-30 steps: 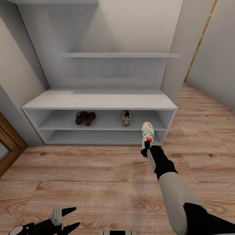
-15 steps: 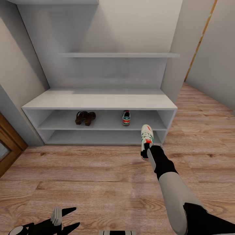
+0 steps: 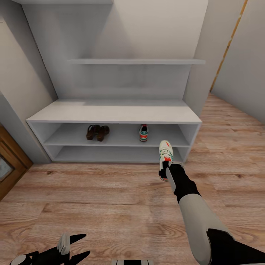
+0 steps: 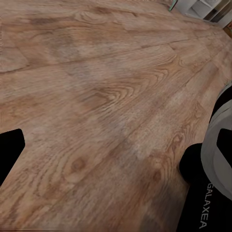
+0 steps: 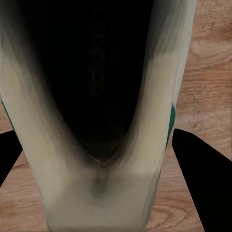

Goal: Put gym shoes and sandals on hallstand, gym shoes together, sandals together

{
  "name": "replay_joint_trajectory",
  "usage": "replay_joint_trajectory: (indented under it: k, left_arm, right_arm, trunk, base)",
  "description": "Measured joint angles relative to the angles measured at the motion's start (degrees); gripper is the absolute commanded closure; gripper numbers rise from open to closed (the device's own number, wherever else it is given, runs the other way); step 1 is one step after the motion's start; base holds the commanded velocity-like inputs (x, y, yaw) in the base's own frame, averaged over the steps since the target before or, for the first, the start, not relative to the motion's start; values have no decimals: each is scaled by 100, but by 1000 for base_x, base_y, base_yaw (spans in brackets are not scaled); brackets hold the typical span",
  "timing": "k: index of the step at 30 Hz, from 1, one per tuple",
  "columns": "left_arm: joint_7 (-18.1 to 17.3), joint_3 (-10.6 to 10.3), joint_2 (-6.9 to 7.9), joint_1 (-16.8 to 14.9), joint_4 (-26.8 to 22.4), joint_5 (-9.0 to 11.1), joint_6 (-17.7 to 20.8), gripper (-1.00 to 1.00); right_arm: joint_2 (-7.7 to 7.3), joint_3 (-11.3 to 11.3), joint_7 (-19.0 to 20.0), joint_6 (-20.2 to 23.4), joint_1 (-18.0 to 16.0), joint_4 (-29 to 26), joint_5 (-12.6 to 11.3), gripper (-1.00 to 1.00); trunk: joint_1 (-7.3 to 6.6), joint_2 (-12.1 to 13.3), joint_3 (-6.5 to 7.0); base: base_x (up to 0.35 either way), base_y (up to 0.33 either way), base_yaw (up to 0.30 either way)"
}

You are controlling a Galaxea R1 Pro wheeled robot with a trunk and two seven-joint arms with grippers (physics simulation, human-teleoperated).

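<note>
**Last sneaker in hand, rack almost full**

Progress: 3 of 4 shoes look already placed. The two sandals (image 3: 96,132) sit side by side on the upper low shelf of the shoe rack (image 3: 114,115), toward its left. One sneaker (image 3: 143,133) stands on the same shelf, right of centre, w/ a gap between it and the sandals.

Second sneaker (image 3: 165,154) is off the floor (image 3: 92,198), held by the right gripper (image 3: 170,167) just in front of the rack's right end, toe pointing toward the shelves. In the right wrist view the shoe's dark opening (image 5: 92,72) and cream heel sit between the two black fingers (image 5: 200,164), which flank it on both sides; so the gripper is pinching the sneaker around the heel end.

Left gripper (image 3: 71,244) hangs low at the near left, fingers spread, nothing in it; its wrist view looks across bare wood planks (image 4: 96,96).

Left to do, as I judge it: carry the held sneaker in to the shelf and set it right beside the one already there, then let go. Risk: shelf opening is low, so the toe may catch the top board or knock the placed sneaker
</note>
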Motion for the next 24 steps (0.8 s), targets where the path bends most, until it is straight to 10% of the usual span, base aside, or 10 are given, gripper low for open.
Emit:
replay_joint_trajectory:
  k: [24]
  left_arm:
    - [12,13,-14,-1,3,-11,8,-100]
  right_arm:
    - [0,6,-6,2,-1,-14,5,100]
  trunk:
    - [-2,0,-105]
  base:
    - [54,-64,123]
